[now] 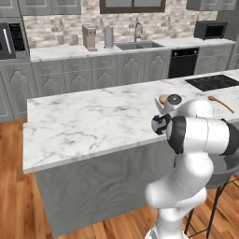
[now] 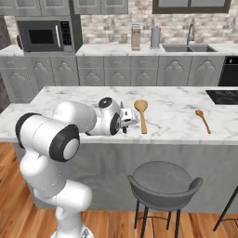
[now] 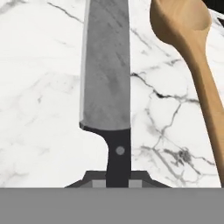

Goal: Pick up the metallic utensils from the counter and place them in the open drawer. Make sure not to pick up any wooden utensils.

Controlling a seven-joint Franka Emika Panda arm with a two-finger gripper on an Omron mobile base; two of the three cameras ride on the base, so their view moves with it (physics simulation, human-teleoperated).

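The knife (image 3: 107,65), with a grey blade and a black handle, lies lengthwise over the white marble counter (image 3: 39,109) in the hand view. My gripper (image 3: 118,179) is shut on the knife's black handle, one dark fingertip on each side. The tan wooden spoon (image 3: 192,52) lies just to the knife's right, close to it but apart. In the right base view my gripper (image 2: 124,122) is low over the counter (image 2: 176,107) near its front edge, left of the wooden spoon (image 2: 142,111). The drawer is out of view.
A smaller brown spoon (image 2: 203,120) lies further right on the counter, near a black cooktop (image 2: 223,96). A grey stool (image 2: 162,183) stands in front of the island. Behind are grey cabinets, a sink (image 2: 186,48) and a microwave (image 2: 44,36).
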